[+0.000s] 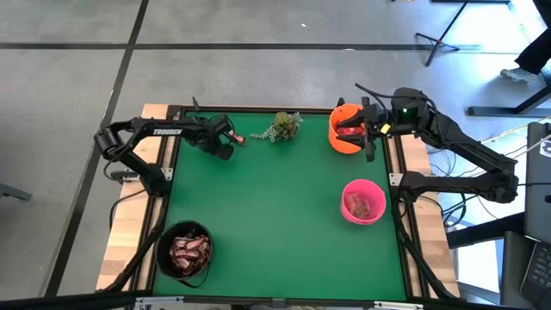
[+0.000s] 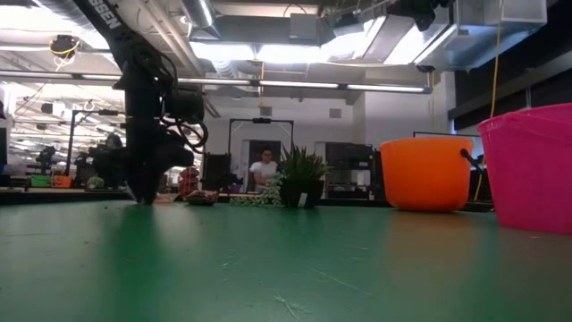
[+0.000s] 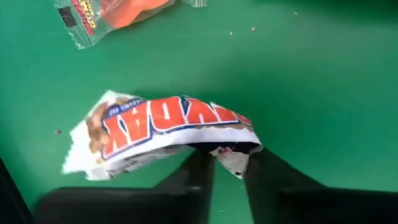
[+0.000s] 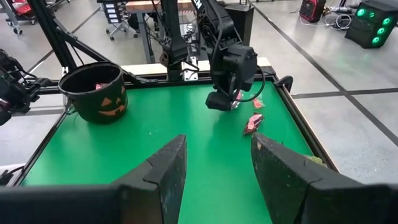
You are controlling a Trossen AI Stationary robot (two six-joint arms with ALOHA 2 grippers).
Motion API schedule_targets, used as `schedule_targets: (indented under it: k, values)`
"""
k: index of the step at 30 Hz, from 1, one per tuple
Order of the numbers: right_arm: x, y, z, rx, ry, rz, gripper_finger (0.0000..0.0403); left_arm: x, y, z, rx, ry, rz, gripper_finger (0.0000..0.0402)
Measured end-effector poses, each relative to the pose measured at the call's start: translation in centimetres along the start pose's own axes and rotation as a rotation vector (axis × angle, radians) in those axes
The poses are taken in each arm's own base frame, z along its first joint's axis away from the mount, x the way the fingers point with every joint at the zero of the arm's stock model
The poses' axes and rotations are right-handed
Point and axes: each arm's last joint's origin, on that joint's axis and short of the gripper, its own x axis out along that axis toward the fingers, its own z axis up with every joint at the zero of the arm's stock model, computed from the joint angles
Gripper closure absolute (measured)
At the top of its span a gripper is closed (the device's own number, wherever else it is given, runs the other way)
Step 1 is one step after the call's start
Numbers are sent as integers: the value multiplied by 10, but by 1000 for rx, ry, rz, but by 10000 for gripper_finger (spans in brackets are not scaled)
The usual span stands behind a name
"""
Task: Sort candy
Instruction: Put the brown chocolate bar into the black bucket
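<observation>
candy (image 3: pixel 165 127) on the green surface (image 1: pixel 275 207) at 11 o'clock | left gripper (image 3: pixel 227 163) pinching only its wrapper edge, could slip out | right gripper (image 4: pixel 217 163) spread over orange bowl (image 1: pixel 347 129)

Looking like a robotics lab/workshop: ceiling strip lights (image 2: pixel 268 52) glowing overhead, equipment racks (image 2: pixel 344 170) standing behind, person (image 2: pixel 264 170) sitting at back.

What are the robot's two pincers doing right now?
Left pincer: shut on a white, red and blue candy wrapper.
Right pincer: open, empty, over the orange bowl.
</observation>
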Motion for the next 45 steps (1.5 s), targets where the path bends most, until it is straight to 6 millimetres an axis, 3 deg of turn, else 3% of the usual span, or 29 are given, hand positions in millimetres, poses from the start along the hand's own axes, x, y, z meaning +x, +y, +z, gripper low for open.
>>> schedule_targets:
  k: [3,7,10,13,17,23,27,38,45]
  values:
    - [0,0,0,1,1,0,226,-1,-2,-2,22,-1,5,386]
    - [0,0,0,1,1,0,226,-7,-2,-7,61,4,12,395]
    - [0,0,0,1,0,1,226,-25,-1,-9,82,6,-4,400]
    - [0,0,0,1,0,1,226,-53,-4,-15,126,7,-59,401]
    - [0,0,0,2,0,1,226,-107,-10,-35,236,-15,-206,401]
    - [0,0,-1,10,7,2,226,-182,-12,-86,325,-55,-462,401]
    - [0,0,-2,19,18,4,226,-212,-13,-124,365,-31,-621,401]
    - [0,0,-3,24,27,5,226,-231,-39,-223,422,278,-721,401]
    - [0,0,-2,27,14,3,226,-228,-54,-265,373,328,-684,401]
